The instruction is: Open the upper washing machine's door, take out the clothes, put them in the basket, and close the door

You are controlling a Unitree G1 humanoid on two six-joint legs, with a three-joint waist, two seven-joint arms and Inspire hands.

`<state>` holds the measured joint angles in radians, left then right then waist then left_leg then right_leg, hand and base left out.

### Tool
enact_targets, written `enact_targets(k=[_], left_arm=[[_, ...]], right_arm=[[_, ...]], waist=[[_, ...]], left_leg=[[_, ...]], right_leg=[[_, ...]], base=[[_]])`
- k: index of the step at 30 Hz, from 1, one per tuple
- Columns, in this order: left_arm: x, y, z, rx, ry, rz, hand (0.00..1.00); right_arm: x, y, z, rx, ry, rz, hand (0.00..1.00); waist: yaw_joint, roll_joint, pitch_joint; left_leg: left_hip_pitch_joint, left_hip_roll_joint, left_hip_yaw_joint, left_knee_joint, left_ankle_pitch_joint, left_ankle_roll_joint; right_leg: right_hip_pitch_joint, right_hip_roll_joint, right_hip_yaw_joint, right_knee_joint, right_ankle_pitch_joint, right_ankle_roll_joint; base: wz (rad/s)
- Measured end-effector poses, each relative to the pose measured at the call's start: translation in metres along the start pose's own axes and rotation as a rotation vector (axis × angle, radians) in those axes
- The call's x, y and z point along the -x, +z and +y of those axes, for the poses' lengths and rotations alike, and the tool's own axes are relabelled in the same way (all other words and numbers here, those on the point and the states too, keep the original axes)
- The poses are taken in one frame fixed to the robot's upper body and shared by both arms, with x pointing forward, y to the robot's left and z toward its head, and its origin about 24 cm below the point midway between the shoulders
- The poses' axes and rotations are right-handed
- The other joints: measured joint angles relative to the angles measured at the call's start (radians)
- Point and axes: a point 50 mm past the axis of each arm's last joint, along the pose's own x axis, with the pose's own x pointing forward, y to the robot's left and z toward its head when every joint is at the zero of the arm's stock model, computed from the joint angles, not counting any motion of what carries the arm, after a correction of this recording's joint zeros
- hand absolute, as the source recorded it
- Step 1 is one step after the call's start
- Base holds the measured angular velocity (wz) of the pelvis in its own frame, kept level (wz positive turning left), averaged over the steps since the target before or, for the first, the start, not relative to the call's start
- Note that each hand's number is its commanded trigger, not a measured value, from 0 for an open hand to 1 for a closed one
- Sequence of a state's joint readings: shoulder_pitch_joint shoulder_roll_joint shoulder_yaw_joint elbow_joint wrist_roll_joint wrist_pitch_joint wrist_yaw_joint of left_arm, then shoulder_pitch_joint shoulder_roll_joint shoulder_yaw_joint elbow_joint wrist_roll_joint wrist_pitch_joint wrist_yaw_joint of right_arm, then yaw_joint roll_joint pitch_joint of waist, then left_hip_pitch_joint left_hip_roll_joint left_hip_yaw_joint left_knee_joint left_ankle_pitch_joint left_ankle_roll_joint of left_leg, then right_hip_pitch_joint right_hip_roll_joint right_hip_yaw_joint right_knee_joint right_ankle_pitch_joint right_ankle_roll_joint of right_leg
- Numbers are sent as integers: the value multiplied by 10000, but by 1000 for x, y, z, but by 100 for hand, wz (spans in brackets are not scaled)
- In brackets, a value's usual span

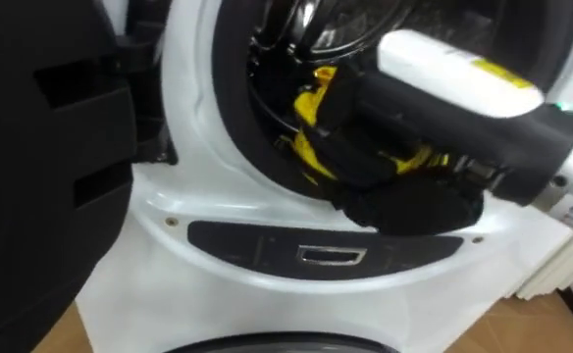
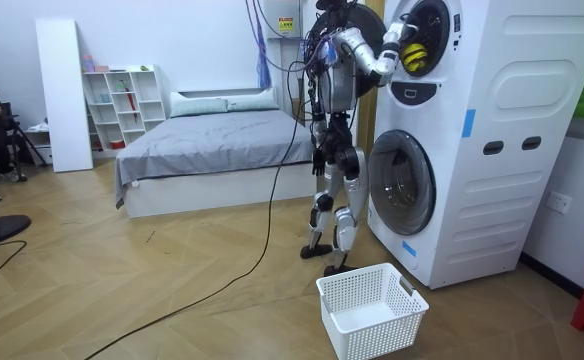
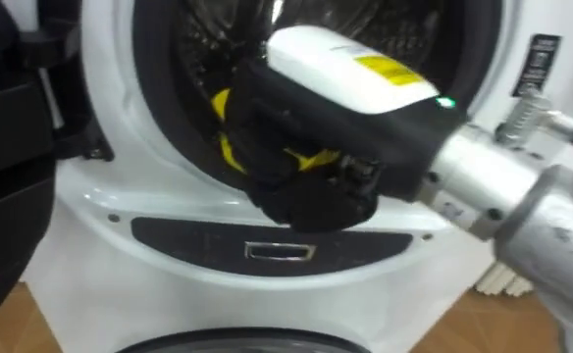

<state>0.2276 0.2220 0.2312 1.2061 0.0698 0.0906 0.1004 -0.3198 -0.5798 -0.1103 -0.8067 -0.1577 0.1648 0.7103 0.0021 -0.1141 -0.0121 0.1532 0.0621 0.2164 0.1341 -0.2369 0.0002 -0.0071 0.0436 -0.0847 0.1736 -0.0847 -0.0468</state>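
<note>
A yellow cloth (image 1: pixel 311 103) (image 3: pixel 224 108) is in my right hand's grip at the drum opening of the upper machine (image 2: pixel 424 40). My right hand (image 1: pixel 404 201) (image 3: pixel 311 196) reaches into the round opening from the right and sits low at the drum's front rim (image 1: pixel 193 147). Its dark fingers are curled, and folds of the yellow cloth show between them. The silver forearm comes in from the right, behind the hand. In the room view I stand upright close to the stacked machines, right arm raised to the upper drum.
The upper machine's dark door (image 1: pixel 41 147) hangs open at my left. Below the opening runs a dark panel strip (image 1: pixel 331 255). A white laundry basket (image 2: pixel 370 310) stands on the floor by my feet, before the lower machine (image 2: pixel 404 180). A bed (image 2: pixel 212 140) is behind me.
</note>
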Motion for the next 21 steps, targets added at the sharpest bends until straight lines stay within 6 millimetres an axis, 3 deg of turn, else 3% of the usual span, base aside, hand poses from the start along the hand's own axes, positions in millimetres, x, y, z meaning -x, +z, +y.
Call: enact_targets(k=[5, 10, 15, 17, 21], left_arm=[[1, -7, -2, -15, -82, 85, 0], [0, -7, -1, 286, -99, 77, 0], [1, -9, 0, 273, -216, 64, 0], [1, -7, 0, 287, -330, -51, 0], [1, -6, 3, 292, -353, -113, 0]], right_arm=[[12, -7, 3, -110, -204, 425, 100], [35, -23, -2, -115, -1181, 1843, 100], [55, -36, -6, -58, -2331, 2957, 100], [63, -41, 0, -77, -2340, 3566, 100], [85, -62, 21, -890, -1954, 5258, 100]], waist=[[-235, 77, 60], [-321, 85, 66], [-722, 205, 49], [-832, 359, -24], [-876, 460, -6]], left_leg=[[-22, 24, 257, 14, -41, -24], [-37, 15, 403, 25, -40, -24], [-140, 15, 495, 37, -41, -24], [-215, 15, 603, 41, -41, -24], [-56, 123, 1075, 21, -63, -57]], right_leg=[[-80, 100, 299, -47, 130, -17], [-194, 107, 372, -28, 131, -12], [-328, 116, 450, -34, 144, 1], [-442, 147, 586, -33, 173, 14], [-442, 260, 905, -5, 212, -10]], base=[[-16], [-9], [-4], [-11], [-28]])
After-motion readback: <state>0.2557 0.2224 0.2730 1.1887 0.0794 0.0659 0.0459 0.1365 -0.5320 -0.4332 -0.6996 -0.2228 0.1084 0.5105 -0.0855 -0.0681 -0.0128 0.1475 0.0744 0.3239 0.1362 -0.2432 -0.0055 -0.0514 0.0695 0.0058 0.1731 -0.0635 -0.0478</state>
